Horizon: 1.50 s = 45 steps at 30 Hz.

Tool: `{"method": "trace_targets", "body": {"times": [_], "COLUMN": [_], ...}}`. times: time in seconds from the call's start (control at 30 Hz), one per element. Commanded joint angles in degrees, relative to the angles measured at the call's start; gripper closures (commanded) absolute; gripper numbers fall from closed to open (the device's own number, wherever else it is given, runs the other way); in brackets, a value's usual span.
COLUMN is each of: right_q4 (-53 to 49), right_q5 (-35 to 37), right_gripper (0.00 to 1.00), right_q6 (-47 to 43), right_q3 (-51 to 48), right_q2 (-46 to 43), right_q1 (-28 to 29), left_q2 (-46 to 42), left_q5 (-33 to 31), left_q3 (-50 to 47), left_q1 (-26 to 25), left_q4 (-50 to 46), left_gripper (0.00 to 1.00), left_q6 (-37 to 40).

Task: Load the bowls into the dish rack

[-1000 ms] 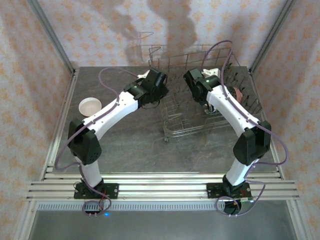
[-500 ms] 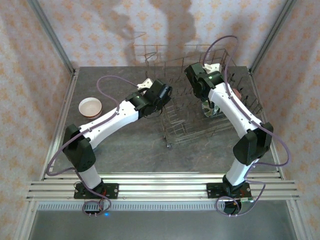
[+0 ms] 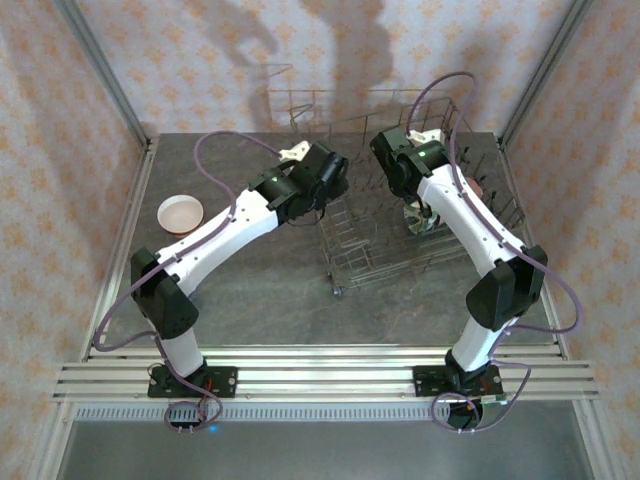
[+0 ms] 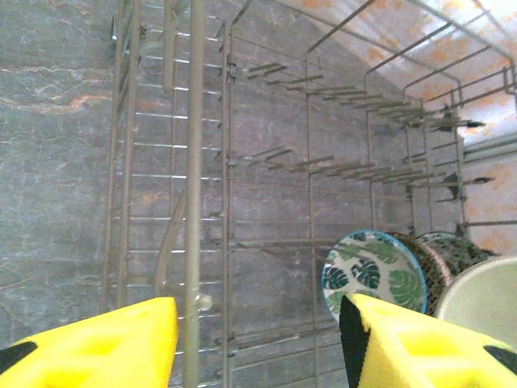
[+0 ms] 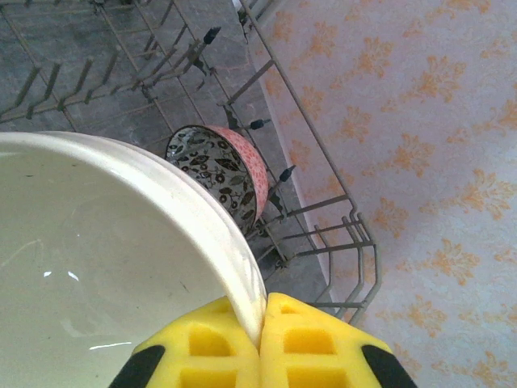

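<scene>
Pale papered walls (image 3: 200, 60) with orange sprigs close in a grey, stone-look desk (image 3: 260, 290) edged with aluminium rail. Its top looks flat, hard and matte. At the far right-centre stands the rack (image 4: 194, 162), with tall wire walls and rows of tines slanting up from its floor.

The right gripper (image 5: 260, 317) is closed on the white bowl (image 5: 105, 267), the lip pinched between its two fingers, and holds it over the rack's right end. The left gripper (image 4: 254, 305) hangs open and empty over the rack's left wall. A wire runs between its fingers, unclamped.

Inside the rack a leaf bowl (image 4: 374, 275) stands on edge with a brown bowl (image 4: 422, 259) touching behind it. A floral bowl (image 5: 218, 174) stands on edge among the tines near the right wall, and I cannot tell whether it is that same brown one. A pink bowl (image 3: 181, 213) sits mouth up on the desk, well apart to the left.

These bowls look like glazed ceramic, so probably stiff, brittle, slick and fairly heavy for their size. The rim is the only part thin enough to pinch. Held that way a bowl hangs from one spot, so it may swing or slip. A knock on wire or on a neighbouring bowl could chip it, so it should go down gently between the tines. The pink bowl's rim is free to take from above. The desk is unforgiving if a bowl drops, and the light wire rack may slide if nudged.
</scene>
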Motion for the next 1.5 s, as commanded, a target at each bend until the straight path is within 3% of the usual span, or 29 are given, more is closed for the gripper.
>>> {"method": "trace_targets", "body": {"times": [0.0, 0.13, 0.33, 0.57, 0.8, 1.03, 1.23, 1.47], "right_q4": [-2.48, -2.87, -2.92, -1.69, 0.04, 1.15, 1.35, 1.28], "right_q5": [2.31, 2.01, 1.07, 0.55, 0.33, -0.95, -1.48, -2.38], "right_gripper": [1.00, 1.00, 1.00, 1.00, 1.00, 1.00, 1.00, 1.00], "right_q6": [1.42, 2.07, 3.15, 2.53, 1.53, 1.64, 1.68, 1.94], "right_q3": [2.72, 2.28, 1.37, 0.17, -1.86, -3.91, -4.60, -4.78], "right_q2": [-0.56, -0.48, 0.12, 0.07, -1.13, -2.94, -2.94, -2.94], "right_q1": [0.11, 0.50, 1.36, 1.62, 1.55, 1.56, 1.54, 1.58], "left_q2": [2.53, 6.80, 12.57, 14.02, 15.85, 14.98, 17.68, 16.96], "left_q5": [4.54, 8.65, 9.08, 9.13, 10.22, 10.23, 8.52, 9.40], "left_q3": [2.41, 7.80, 14.13, 14.76, 17.49, 19.28, 26.63, 26.96], "left_q1": [2.20, 2.63, 2.89, 3.77, 4.47, 5.25, 5.88, 5.88], "left_q4": [-4.61, -11.26, -19.19, -19.37, -22.27, -24.79, -32.94, -32.52], "left_gripper": [0.44, 0.44, 0.47, 0.51, 0.47, 0.40, 0.40, 0.42], "left_q6": [4.48, 7.75, 10.41, 9.97, 10.36, 9.61, 5.44, 0.66]}}
